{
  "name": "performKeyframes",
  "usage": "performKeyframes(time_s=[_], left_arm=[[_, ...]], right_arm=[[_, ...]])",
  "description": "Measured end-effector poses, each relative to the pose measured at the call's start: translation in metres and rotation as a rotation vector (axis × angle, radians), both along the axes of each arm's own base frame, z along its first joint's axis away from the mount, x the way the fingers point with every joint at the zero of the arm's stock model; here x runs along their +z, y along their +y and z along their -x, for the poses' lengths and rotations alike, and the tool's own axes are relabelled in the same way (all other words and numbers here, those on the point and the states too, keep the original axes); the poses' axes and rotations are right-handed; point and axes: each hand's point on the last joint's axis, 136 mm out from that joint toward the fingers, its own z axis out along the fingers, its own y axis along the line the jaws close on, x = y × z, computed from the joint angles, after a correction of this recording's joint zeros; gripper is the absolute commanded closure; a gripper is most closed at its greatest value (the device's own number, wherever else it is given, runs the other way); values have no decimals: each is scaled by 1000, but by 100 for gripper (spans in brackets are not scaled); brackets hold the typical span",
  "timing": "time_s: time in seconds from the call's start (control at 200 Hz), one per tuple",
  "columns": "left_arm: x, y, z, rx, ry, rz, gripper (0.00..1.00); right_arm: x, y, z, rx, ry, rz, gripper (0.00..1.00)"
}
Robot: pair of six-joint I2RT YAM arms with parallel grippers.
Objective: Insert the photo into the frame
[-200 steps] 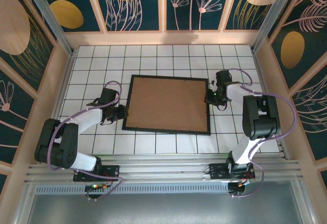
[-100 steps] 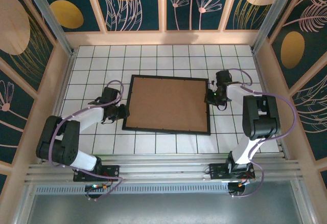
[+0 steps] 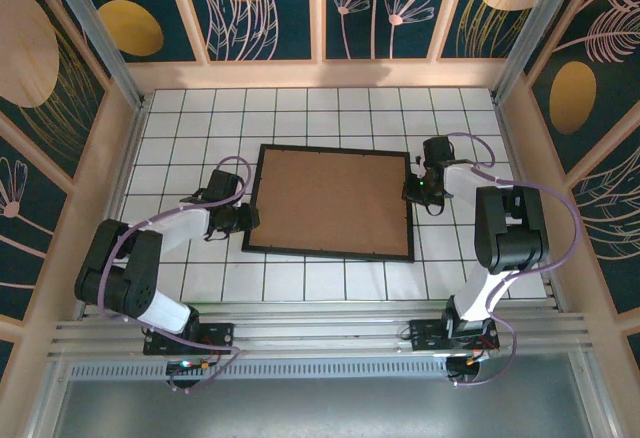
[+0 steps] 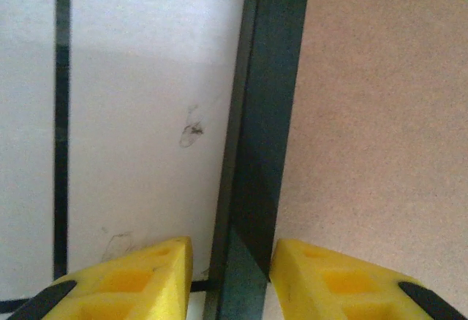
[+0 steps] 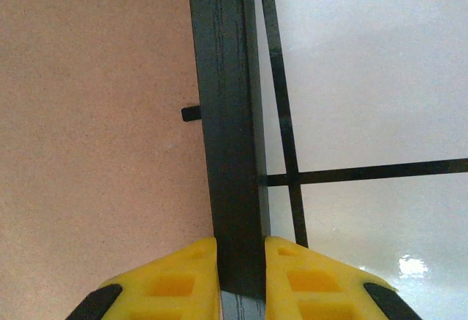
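- While bent low over the tiled table (image 3: 300, 118), reaching in from its near edge to opposite short sides of the frame (image 3: 330, 253): two arms, one per side.
- Left arm: elbow pushed out toward the table's left edge, forearm running rightward, left gripper (image 3: 247, 221) down at the frame's left rail, toward its near corner.
- From the left wrist: left gripper (image 4: 230, 245) parted and straddling the black rail. One of the yellow fingers (image 4: 146, 276) over white tile and clear of the rail, the other over the brown backing board (image 4: 380, 115).
- Right arm: elbow raised near the table's right edge, forearm angled away and leftward, right gripper (image 3: 409, 195) at the frame's right rail, about mid-length.
- From the right wrist: right gripper (image 5: 241, 243) clamped on the rail, both yellow pads pressed against its sides.
- Frame flat at the middle of the table, long sides roughly along the near edge, backing board uppermost inside it.
- Counted: one frame, one backing board, two arms, two fingers per gripper, several small black tabs (image 5: 191, 113) jutting from the rails onto the board, two faint scuffs (image 4: 191, 131) on a tile.
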Motion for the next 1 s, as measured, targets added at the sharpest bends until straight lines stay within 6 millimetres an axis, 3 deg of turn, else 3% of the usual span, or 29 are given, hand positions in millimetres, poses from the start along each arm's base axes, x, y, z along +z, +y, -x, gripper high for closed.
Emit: performKeyframes(time_s=[0.505, 0.731, 0.856, 1.001], left_arm=[[-2, -1, -3, -23, -4, -89, 50], [6, -3, -2, -28, -33, -108, 44], [25, -1, -8, -7, -96, -109, 42], [62, 5, -22, 41, -212, -91, 36]], right_arm=[[0, 0, 0, 0, 0, 0, 81], [0, 1, 0, 2, 0, -3, 78], [1, 7, 0, 9, 1, -19, 77], [1, 19, -10, 19, 2, -63, 75]])
